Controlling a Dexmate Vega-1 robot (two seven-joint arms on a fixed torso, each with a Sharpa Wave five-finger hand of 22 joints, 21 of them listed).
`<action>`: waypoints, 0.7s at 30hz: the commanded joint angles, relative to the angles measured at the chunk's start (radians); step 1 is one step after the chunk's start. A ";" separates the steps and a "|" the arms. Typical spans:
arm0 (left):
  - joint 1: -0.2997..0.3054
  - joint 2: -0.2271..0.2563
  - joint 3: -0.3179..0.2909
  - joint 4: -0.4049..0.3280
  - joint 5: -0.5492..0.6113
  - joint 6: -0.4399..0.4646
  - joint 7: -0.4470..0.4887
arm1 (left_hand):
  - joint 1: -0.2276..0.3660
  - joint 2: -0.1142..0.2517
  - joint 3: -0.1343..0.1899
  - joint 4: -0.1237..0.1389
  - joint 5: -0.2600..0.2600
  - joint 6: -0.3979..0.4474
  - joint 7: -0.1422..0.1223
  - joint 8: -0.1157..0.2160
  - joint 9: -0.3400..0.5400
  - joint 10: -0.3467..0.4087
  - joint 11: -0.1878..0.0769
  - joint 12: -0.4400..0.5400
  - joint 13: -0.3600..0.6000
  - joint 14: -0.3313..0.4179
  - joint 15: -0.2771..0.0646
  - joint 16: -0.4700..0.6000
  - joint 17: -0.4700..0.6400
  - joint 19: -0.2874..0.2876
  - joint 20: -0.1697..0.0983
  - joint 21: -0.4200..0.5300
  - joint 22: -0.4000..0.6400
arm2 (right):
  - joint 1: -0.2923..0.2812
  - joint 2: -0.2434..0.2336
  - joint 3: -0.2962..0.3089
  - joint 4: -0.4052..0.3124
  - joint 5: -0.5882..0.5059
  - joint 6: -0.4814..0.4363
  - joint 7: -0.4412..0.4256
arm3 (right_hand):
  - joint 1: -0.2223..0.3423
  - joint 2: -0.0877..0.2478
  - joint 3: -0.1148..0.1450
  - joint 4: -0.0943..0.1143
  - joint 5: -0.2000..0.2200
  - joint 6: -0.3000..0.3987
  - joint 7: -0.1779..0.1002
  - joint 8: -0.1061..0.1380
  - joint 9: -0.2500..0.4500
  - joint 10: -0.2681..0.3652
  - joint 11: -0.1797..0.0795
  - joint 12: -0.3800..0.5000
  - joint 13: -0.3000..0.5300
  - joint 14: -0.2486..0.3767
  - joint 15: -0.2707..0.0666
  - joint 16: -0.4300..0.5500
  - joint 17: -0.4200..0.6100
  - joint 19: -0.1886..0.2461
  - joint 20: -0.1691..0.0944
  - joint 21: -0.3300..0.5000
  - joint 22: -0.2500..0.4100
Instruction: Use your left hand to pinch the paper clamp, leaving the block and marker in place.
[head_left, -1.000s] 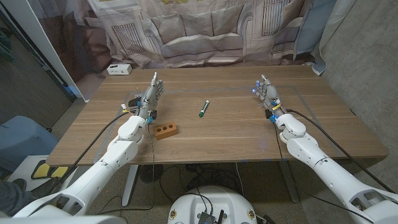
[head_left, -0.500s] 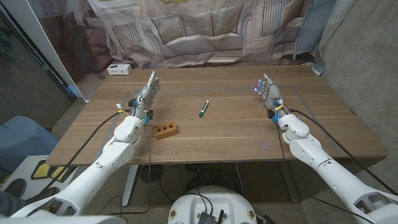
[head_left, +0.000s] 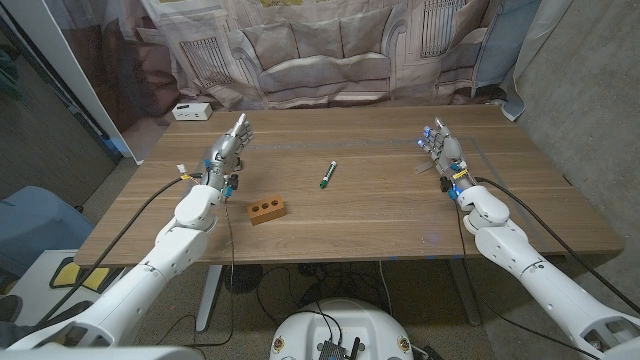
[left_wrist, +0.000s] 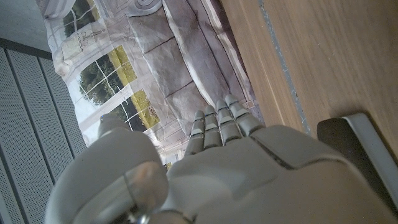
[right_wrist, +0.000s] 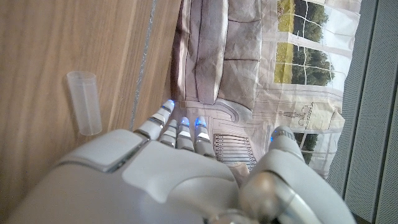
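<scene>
Over the wooden surface's (head_left: 360, 215) left side, the left hand (head_left: 226, 152) has drifted outward and away from the orange-brown block with three holes (head_left: 266, 210), fingers straight and together, holding nothing. That looks like repositioning, not a pinch yet. A dark clamp with a pale metal handle (left_wrist: 357, 140) lies just beside that hand. The right hand (head_left: 441, 150) hangs empty; the green-capped marker (head_left: 326, 175) is untouched

Wooden counter (head_left: 380, 200), plank-grained. On it: brown block (head_left: 267, 210) at front left; green-capped marker (head_left: 326, 175) near centre; white box (head_left: 190, 112) at far left corner; possibly a clear tube (right_wrist: 84, 102) by the right side.
</scene>
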 joint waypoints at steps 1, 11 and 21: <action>0.066 0.058 -0.044 -0.100 0.032 0.030 0.065 | 0.014 -0.004 0.000 -0.010 -0.001 0.015 0.000 0.002 0.005 0.014 0.001 0.005 0.006 0.017 0.000 0.006 0.001 0.010 0.005 0.005 0.005 | -0.028 -0.008 0.019 -0.035 0.020 0.015 0.007 | 0.007 0.001 0.008 -0.004 0.000 0.006 -0.003 0.003 0.005 0.001 0.000 -0.002 0.005 -0.007 0.001 -0.002 0.005 0.005 0.000 0.005 0.001; 0.098 0.111 -0.110 -0.115 0.046 -0.008 0.060 | 0.023 -0.007 0.004 -0.018 -0.002 0.029 -0.002 0.001 0.005 0.024 0.000 0.004 0.006 0.025 -0.001 0.002 0.001 0.023 0.011 0.005 0.005 | -0.074 -0.007 0.010 -0.128 -0.026 0.013 -0.073 | 0.011 0.002 0.009 -0.006 -0.001 0.015 0.000 0.005 0.005 0.009 0.000 0.001 0.005 0.005 0.003 0.003 0.004 0.017 0.004 0.010 0.001; 0.105 0.141 -0.153 -0.105 0.106 -0.031 0.093 | 0.027 -0.009 0.006 -0.022 -0.002 0.035 -0.002 -0.001 0.005 0.029 0.001 0.002 0.006 0.033 0.001 0.001 0.001 0.032 0.017 0.005 0.005 | -0.097 -0.011 0.010 -0.149 -0.056 0.055 -0.074 | 0.016 0.002 0.008 -0.010 -0.002 0.013 -0.007 0.002 0.005 0.029 -0.006 0.006 0.005 0.040 0.001 0.015 0.004 0.059 0.008 0.023 0.000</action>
